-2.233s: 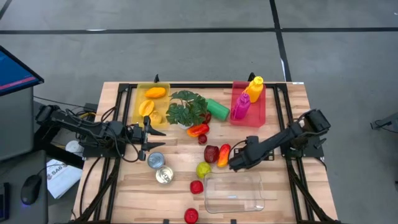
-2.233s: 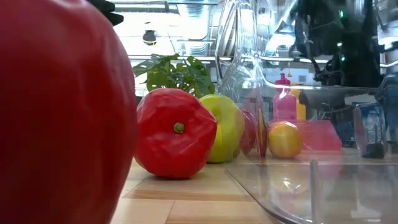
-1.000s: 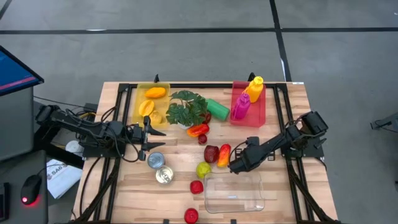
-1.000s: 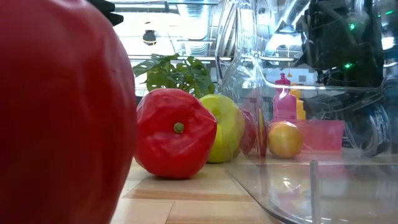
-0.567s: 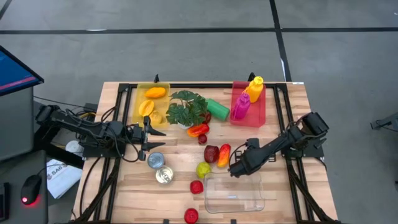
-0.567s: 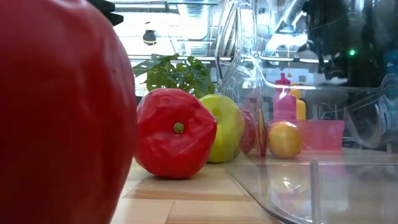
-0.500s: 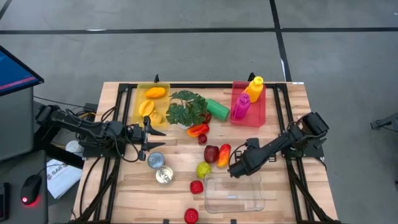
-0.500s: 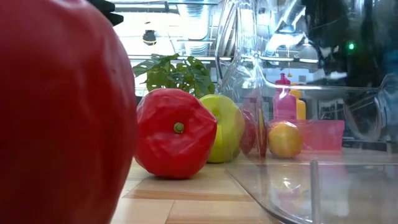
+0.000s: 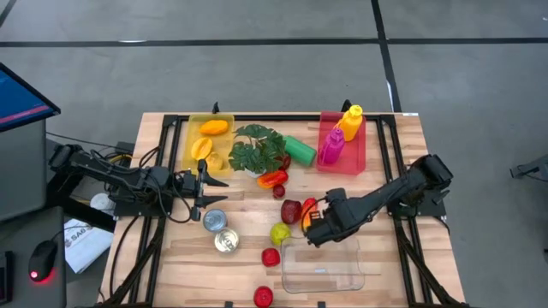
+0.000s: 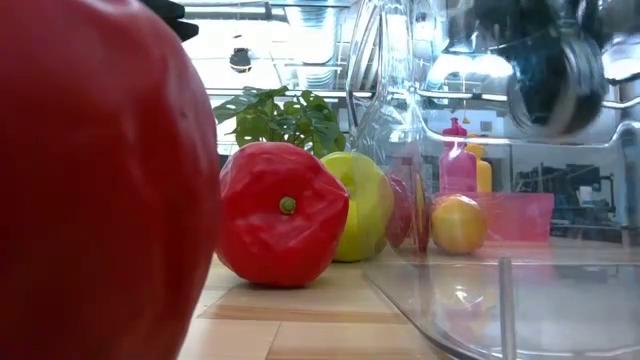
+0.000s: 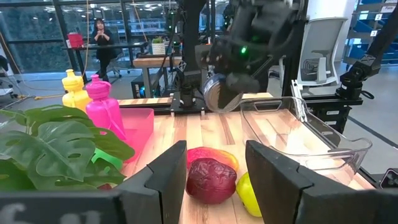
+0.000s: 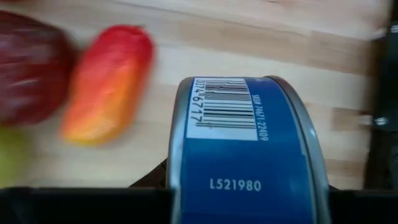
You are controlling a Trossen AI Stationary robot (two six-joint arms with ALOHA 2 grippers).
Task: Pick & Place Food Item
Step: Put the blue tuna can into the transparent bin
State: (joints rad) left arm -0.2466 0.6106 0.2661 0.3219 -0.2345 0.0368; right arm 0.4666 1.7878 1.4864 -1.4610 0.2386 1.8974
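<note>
The clear rigid plastic tub [image 9: 325, 267] is the biggest thing in play. It lies just below and beside the right gripper [image 9: 315, 227], with its near rim almost under the wrist.

That gripper is clamped on the blue metal food can with a silver rim [image 12: 249, 155], held clear of the wood. The left wrist view shows the can [image 11: 217, 96] on its side, its round end facing out, hanging just off the tub's rim.

I judge the can to be stiff and fairly heavy for its size, and not fragile. Its paper or lacquer wall is smooth, so it could turn or slip in a loose pinch. The best hold is across the cylinder at mid-length, with the pads flat on the wall and away from the raised rims. The hold it has now looks to be on the two flat ends instead.

Close beside the right gripper on the table lie an orange-red elongated fruit [image 12: 106, 84] and a dark red apple [image 12: 28, 68]. A yellow-green apple [image 9: 280, 232] sits a little farther off.

The left gripper [image 9: 202, 184] waits well away, across the table from the can, with its fingers apart and nothing between them.

The can's label carries a white barcode panel, and below it the code "L521980" reads clearly. The small digits beside the bars are too smeared to trust, and no brand name shows.
</note>
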